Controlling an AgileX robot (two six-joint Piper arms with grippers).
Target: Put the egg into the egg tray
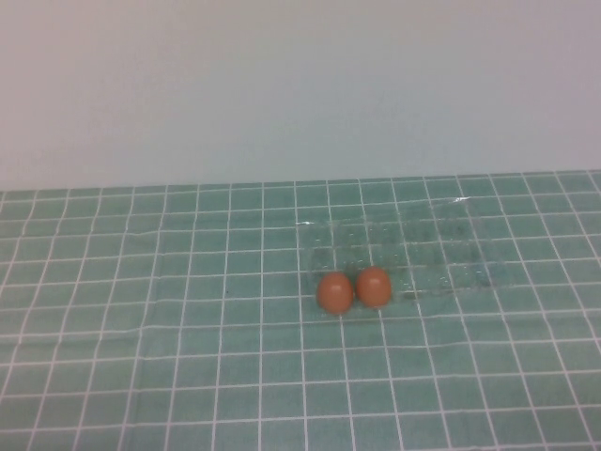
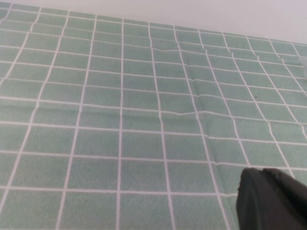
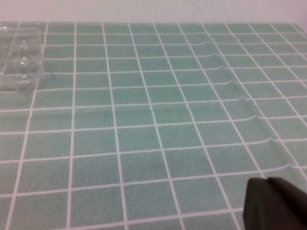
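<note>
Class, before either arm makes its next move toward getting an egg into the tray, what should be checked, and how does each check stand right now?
1. Eggs located: ok, one egg and the other egg sit side by side at the tray's near left corner.
2. Eggs seated in cups: cannot tell.
3. Free cups: ok, the rest of the tray looks empty.
4. Left hand away from the eggs: ok, over bare cloth.
5. Right hand away too: ok.
6. Either hand open: no, both are closed.
</note>
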